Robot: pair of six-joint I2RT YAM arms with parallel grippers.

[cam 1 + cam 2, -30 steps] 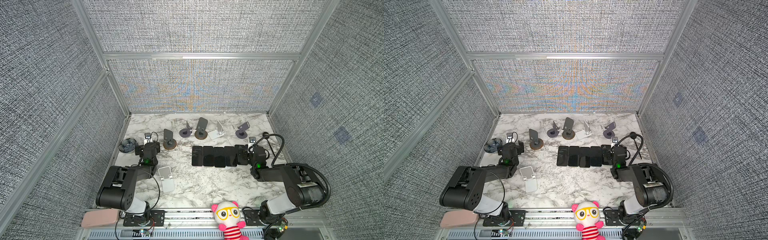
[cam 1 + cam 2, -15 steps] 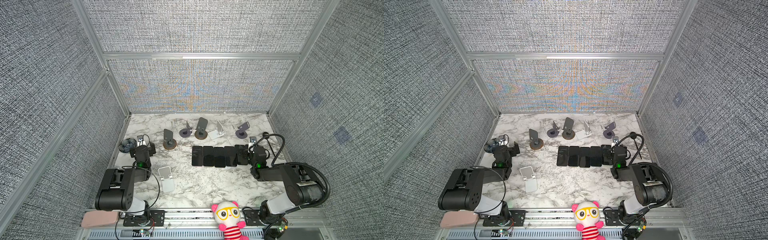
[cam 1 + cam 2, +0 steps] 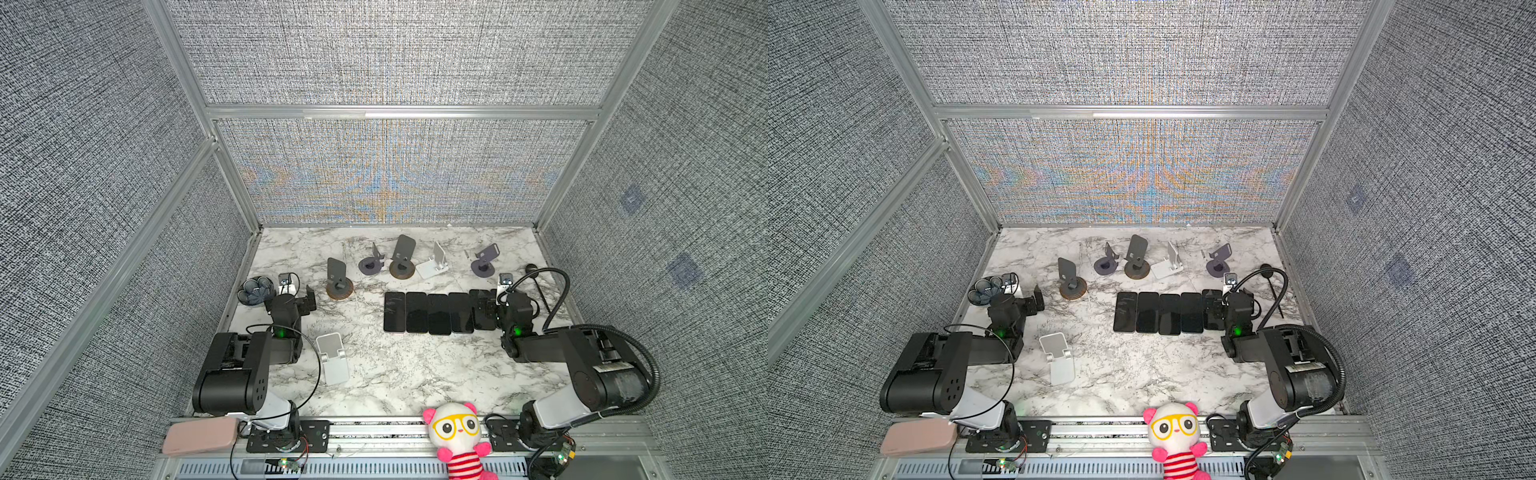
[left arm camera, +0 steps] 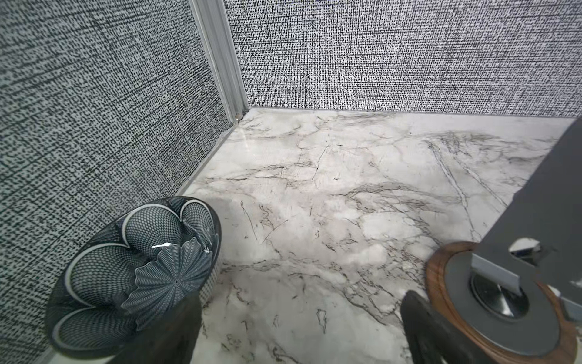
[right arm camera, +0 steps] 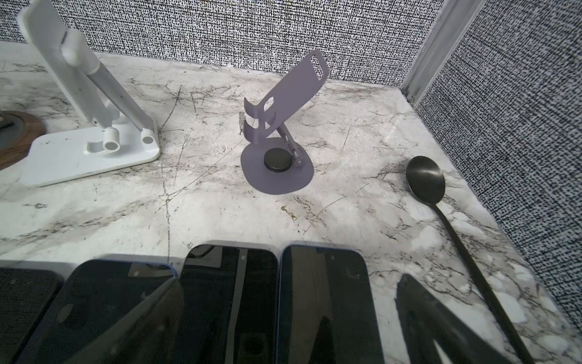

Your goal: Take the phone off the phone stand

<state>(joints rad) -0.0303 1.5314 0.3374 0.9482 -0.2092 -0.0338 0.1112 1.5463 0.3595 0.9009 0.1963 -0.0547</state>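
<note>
Bench, marble. Six phones lie flat on it, side by side in one row, nearer the arms than the line of phone stands (row and stands apart).

Right claw is spread wide, low over the right end of the row. Whether it touches the end phone is unclear. Purple stand beyond, black spoon alongside.

Left claw is wide too, gripping nothing, between patterned bowl and wood-based stand.
</note>
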